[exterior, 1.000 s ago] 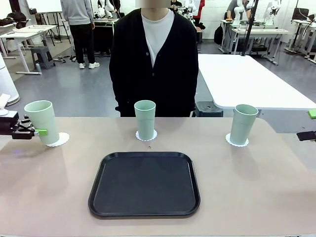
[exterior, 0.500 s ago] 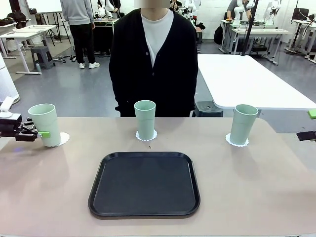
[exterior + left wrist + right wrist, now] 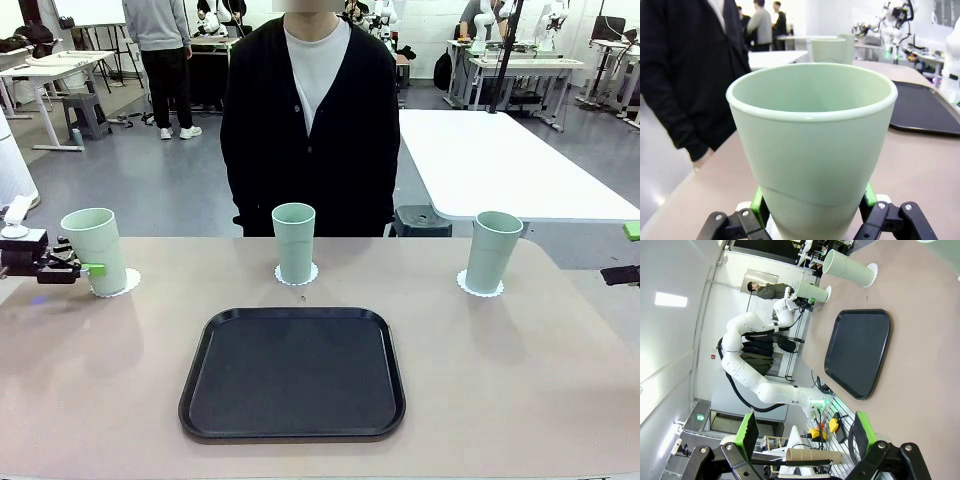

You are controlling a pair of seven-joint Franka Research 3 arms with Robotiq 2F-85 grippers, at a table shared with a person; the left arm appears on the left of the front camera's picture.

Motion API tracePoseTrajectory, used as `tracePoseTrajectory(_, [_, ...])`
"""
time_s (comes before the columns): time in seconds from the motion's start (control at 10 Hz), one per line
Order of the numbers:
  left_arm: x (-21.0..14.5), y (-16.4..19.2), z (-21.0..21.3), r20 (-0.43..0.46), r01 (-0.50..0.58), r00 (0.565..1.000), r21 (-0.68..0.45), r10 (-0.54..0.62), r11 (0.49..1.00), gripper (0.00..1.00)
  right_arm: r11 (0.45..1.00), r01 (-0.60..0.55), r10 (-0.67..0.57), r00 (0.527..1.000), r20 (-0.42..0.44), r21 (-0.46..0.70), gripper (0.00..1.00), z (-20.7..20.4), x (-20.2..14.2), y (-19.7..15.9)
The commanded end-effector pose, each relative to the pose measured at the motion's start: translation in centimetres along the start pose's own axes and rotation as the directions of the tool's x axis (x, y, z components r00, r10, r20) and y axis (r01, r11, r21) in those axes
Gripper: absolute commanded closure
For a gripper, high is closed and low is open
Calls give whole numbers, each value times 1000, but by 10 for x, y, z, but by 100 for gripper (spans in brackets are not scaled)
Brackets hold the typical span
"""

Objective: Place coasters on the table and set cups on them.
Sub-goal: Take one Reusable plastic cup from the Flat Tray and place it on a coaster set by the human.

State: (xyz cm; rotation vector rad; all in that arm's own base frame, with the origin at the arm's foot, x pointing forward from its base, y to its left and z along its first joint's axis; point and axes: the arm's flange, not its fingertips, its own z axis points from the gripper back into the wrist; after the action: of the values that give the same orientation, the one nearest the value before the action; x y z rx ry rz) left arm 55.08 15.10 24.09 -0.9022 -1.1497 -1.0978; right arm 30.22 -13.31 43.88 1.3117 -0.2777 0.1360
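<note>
I have the left gripper [image 3: 88, 269] clamped low on the left cup [image 3: 96, 250] so I can seat it upright on its coaster [image 3: 118, 283]. The middle cup [image 3: 294, 243] and right cup [image 3: 493, 251] stand on theirs, so my right gripper [image 3: 805, 432] hangs open, unneeded.

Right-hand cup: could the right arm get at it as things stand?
Probably yes. The right gripper is open at the table's right edge, and only bare table lies between it and the right-hand cup.

left cup's [image 3: 812, 150] base below frame edge
</note>
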Motion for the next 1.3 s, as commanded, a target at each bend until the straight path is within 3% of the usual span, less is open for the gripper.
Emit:
tracePoseTrajectory(0.0, [3, 9, -3, 16, 13, 1000, 16, -13, 1000, 16, 1000, -8, 8, 1000, 0, 5, 0, 1, 0, 0])
tracePoseTrajectory(0.7, [-7, 14, -7, 11, -7, 1000, 21, 7, 1000, 16, 1000, -8, 8, 1000, 0, 5, 0, 1, 0, 0])
tracePoseTrajectory(0.8, [-7, 14, -6, 8, -13, 1000, 18, 13, 1000, 0, 1000, -8, 8, 1000, 0, 5, 0, 1, 0, 0])
tracePoseTrajectory(1.2, [-7, 15, -6, -22, -31, 999, 18, 31, 999, 0, 1000, -8, 8, 1000, 0, 5, 0, 1, 0, 0])
